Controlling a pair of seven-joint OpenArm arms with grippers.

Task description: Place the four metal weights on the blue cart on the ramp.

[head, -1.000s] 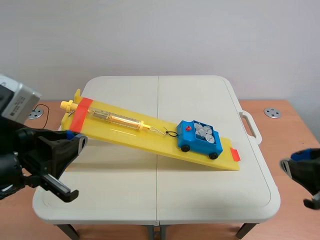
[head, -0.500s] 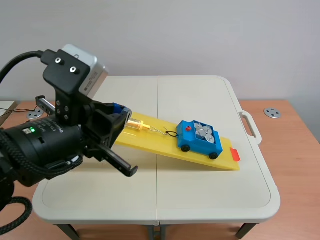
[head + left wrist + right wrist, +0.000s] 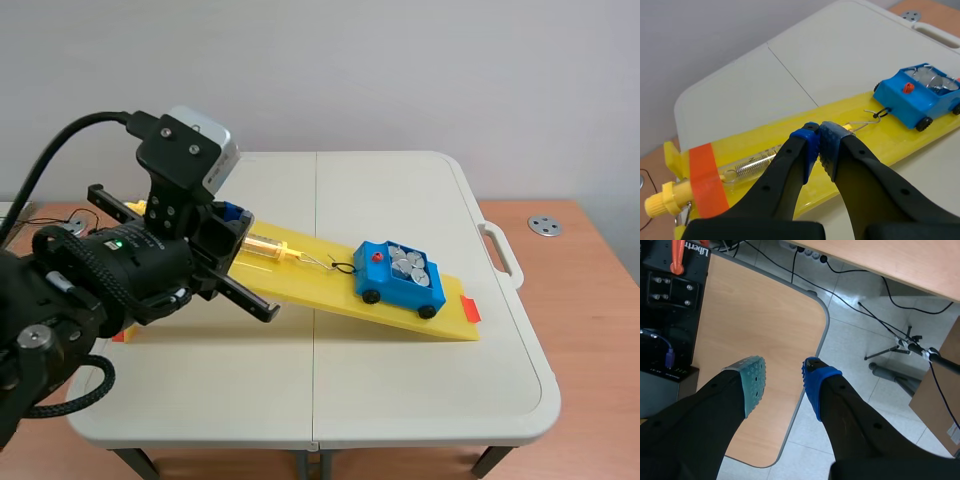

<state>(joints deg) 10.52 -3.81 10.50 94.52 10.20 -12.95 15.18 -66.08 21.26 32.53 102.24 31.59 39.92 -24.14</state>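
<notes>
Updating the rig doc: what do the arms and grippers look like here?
Left arm: black, with a ribbed round joint housing and a small green light. A silver-grey camera box sits on a black bracket, and a thick black cable loops off it. Left gripper: two thick black fingers with blue dotted pads. Right gripper: same black fingers, one grey-green pad, one blue pad.

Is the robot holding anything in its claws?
Nothing. The left gripper is shut on nothing near the yellow ramp, and the right gripper is open and empty.
</notes>
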